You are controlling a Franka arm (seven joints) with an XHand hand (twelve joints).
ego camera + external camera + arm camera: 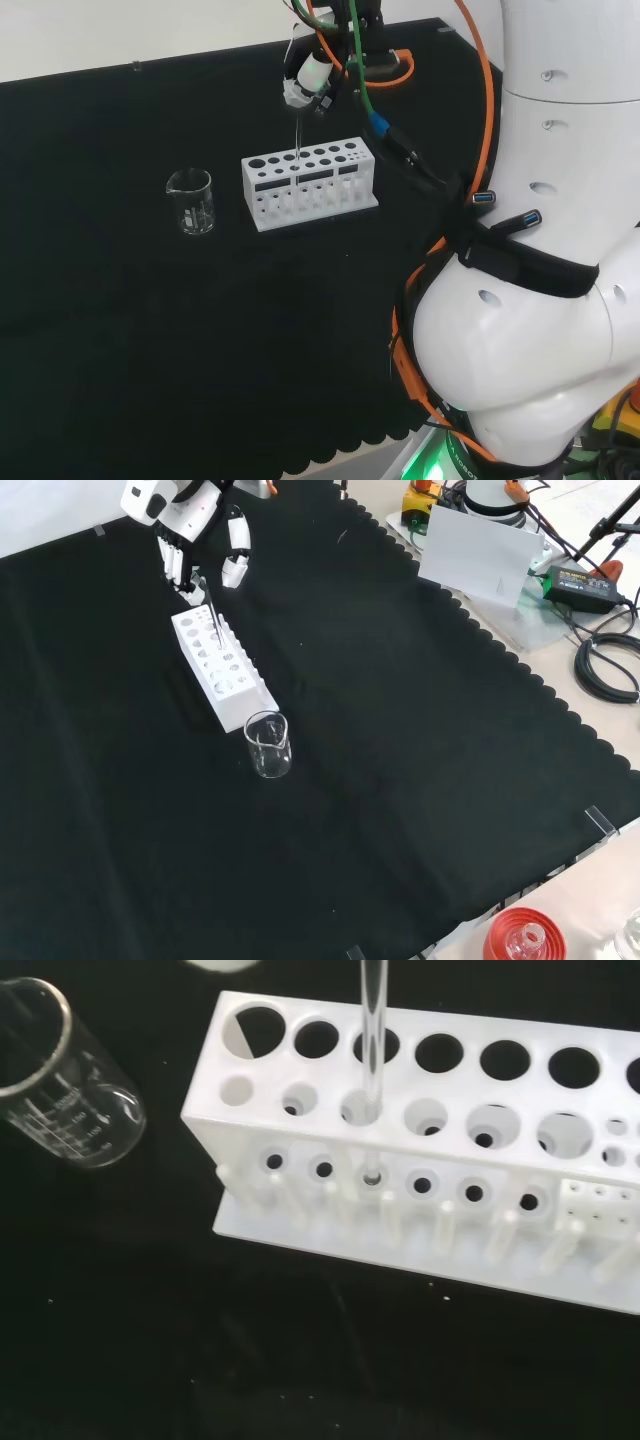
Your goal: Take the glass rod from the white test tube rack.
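Hand (190,525) over black cloth (400,730) holds glass rod (372,1050).

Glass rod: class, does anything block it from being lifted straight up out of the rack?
Nothing visible does. The rod stands upright in a hole of the rack, with the hand at its upper end; the beaker stands apart.

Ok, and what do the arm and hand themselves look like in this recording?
The arm is made of big, rounded, glossy white links with small round screw recesses. Orange cables and a green one run along it, blue-tipped plugs sit at a black strap band round one link. The hand is black and white: white shell segments over black joints, with white fingertips.
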